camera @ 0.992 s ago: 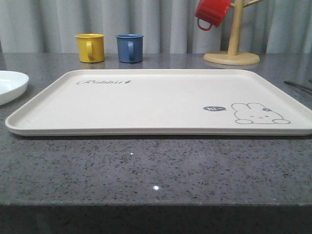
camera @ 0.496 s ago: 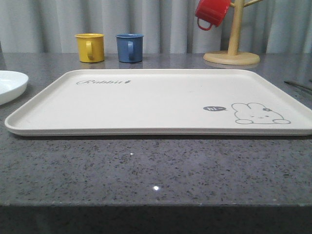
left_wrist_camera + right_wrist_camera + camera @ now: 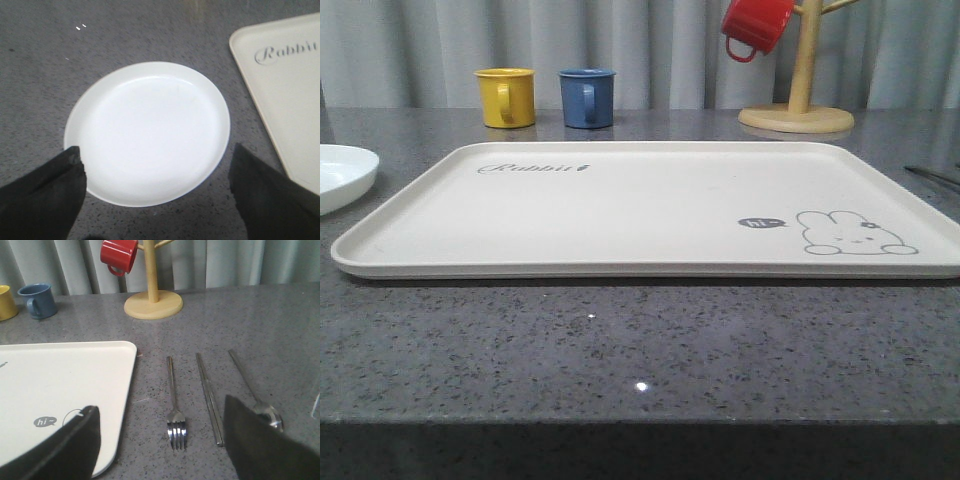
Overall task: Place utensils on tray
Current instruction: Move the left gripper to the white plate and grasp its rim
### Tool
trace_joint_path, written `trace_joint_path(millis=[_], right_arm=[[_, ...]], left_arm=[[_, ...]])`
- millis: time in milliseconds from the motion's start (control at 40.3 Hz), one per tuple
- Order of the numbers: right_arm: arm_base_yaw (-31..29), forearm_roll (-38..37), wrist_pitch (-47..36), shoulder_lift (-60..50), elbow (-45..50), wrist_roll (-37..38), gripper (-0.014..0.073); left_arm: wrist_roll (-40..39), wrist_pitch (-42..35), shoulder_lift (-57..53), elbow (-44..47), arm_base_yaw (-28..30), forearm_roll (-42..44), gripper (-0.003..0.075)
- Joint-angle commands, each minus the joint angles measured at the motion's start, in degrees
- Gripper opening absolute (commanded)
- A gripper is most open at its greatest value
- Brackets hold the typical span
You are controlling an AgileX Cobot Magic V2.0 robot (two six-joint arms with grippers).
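The cream tray (image 3: 650, 205) with the rabbit drawing lies in the middle of the grey table, with nothing on it. To its right on the table lie a silver fork (image 3: 173, 400), a pair of chopsticks (image 3: 208, 397) and a spoon (image 3: 255, 395), side by side. My right gripper (image 3: 160, 412) hovers open above the fork, tines between its dark fingers (image 3: 260, 440); one finger overlaps the tray's corner (image 3: 115, 390) and the other hides part of the spoon bowl. My left gripper (image 3: 157, 152) is open above the round white plate (image 3: 147, 132), beside the tray's left edge (image 3: 280, 85).
A yellow mug (image 3: 506, 97) and a blue mug (image 3: 587, 97) stand behind the tray. At the back right a wooden mug tree (image 3: 798, 100) holds a red mug (image 3: 755, 25). The plate's rim (image 3: 345, 175) shows at the far left. A curtain closes the back.
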Motion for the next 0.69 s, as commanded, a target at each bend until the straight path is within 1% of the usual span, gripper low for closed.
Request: trace_joint_path(millis=[0,74,124,273,322,421,669], right_arm=[[0.07,0.26,-4.38,1.09,-1.7,-0.27,0.054],[0.07,0.26,-4.38,1.09,-1.7,-0.27,0.054],[0.07,0.26,-4.38,1.09,-1.7,-0.27,0.054],[0.07,0.26,-4.38,1.09,-1.7,-0.27,0.054],[0.07,0.26,-4.38,1.09,-1.7,-0.27,0.054],[0.07,0.26,-4.38,1.09,-1.7,-0.27,0.054],[0.07,0.26,-4.38,1.09,-1.7,-0.27,0.054]], left_arm=[[0.86,2.39,6.32,-6.89,-2.86,-0.76,0.0564],[1.95,7.36,11.95,-11.41,-4.51,-0.76,0.0556],[3.66,10.9,15.49,-14.34,-5.13,-0.76,0.0529],[4.17,18.08,24.65,-21.43,-5.65,-0.76,0.0405],[4.97,20.46,27.76,-23.54,-5.65,-0.76,0.0377],[5.61,23.13,31.91,-25.87,-5.65,-0.76,0.0373],[6.77,23.89,36.92,-26.28,-5.65,-1.9,0.0373]])
